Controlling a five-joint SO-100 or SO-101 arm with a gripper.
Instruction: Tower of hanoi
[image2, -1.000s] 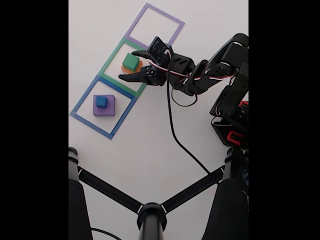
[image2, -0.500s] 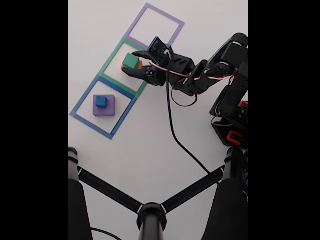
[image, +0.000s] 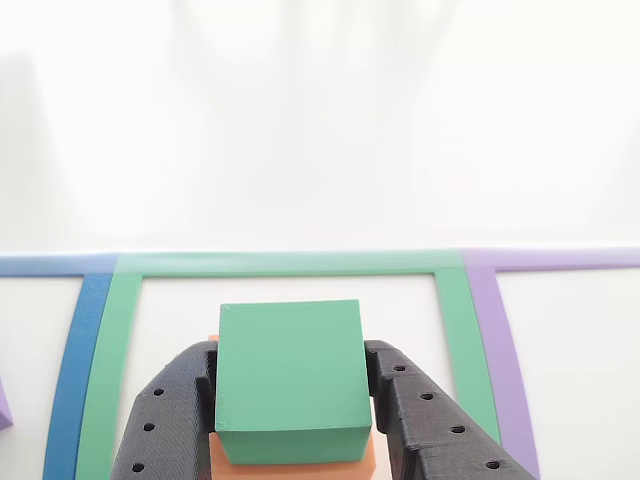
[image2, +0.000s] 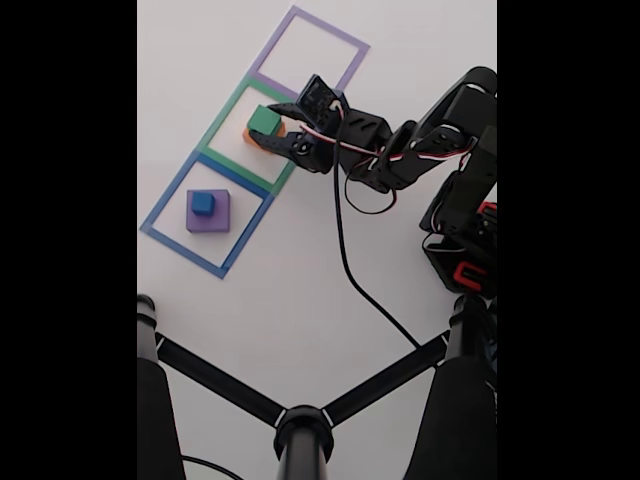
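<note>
The green block (image: 290, 375) sits on the orange block (image: 290, 468), and my gripper (image: 290, 372) is shut on its two sides with the black fingers (image: 175, 410) pressed against it. The fixed view shows the same: the gripper (image2: 268, 127) clasps the green block (image2: 264, 120) inside the green taped outline (image2: 222, 118), with a sliver of the orange block (image2: 249, 136) showing beneath. In the blue taped outline (image2: 166, 192) the small blue cube (image2: 203, 203) rests on the purple block (image2: 220, 221).
A purple taped outline (image2: 330, 27) lies beyond the green one with nothing in it. The arm's base (image2: 465, 230) stands at the right, and its black cable (image2: 345, 250) trails across the white table. A black stand's legs (image2: 300, 430) cross the bottom.
The fingers were spread wide around the green block a second ago and have now closed onto its sides. The blue cube and purple block have not moved.
</note>
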